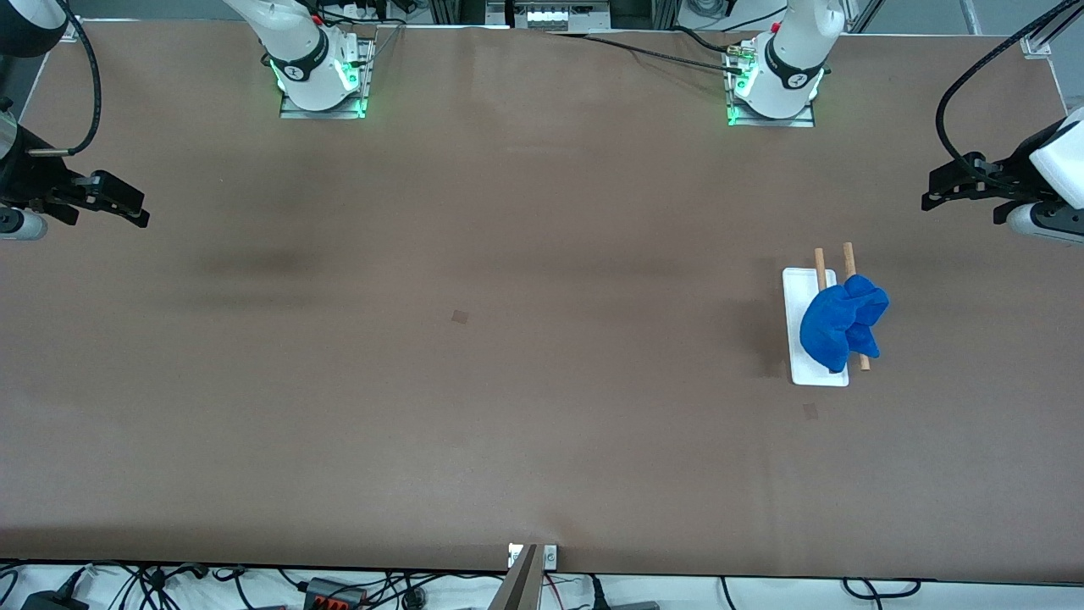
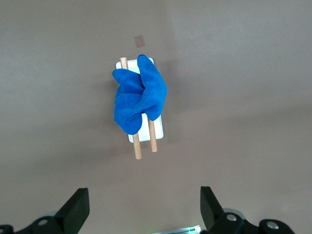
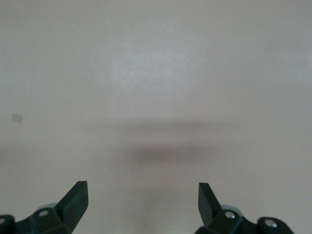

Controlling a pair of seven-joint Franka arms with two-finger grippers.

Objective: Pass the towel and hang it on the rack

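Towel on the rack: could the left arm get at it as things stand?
Probably yes. The towel lies draped over the rack, uncovered from above; the left gripper is open, with only bare table between.

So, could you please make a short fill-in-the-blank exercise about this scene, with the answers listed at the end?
1. The towel is draped over the two wooden rods of the ____.
2. The colour of the towel is ____.
3. The left hand and the right hand are both ____ and hold nothing.
4. The base of the rack is ____ in colour.

Answers: rack; blue; open; white
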